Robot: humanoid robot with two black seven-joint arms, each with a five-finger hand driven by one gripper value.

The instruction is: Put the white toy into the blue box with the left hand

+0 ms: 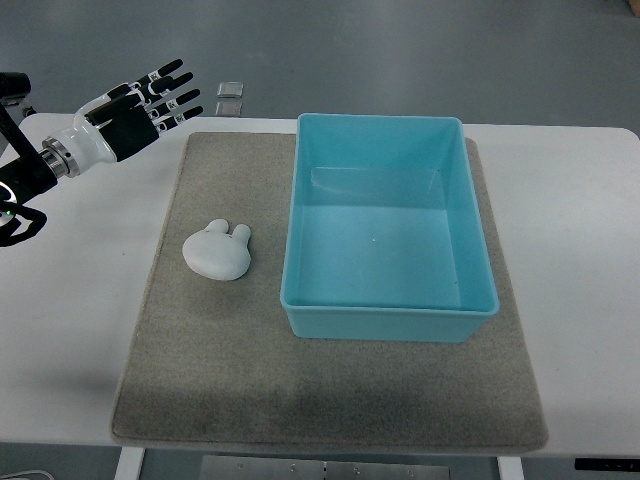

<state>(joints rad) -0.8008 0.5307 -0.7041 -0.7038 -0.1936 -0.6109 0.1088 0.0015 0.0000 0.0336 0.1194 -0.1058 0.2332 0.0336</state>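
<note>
A white rabbit-shaped toy (217,250) lies on the grey mat (200,370), just left of the blue box (385,310). The box is open-topped and holds nothing. My left hand (140,108) hovers over the table's far left corner, well up and to the left of the toy. Its fingers are spread and hold nothing. The right arm is out of view.
The mat covers the middle of the white table (580,300). Two small clear pieces (229,98) lie on the floor past the table's far edge. The table's left strip (80,300) is bare.
</note>
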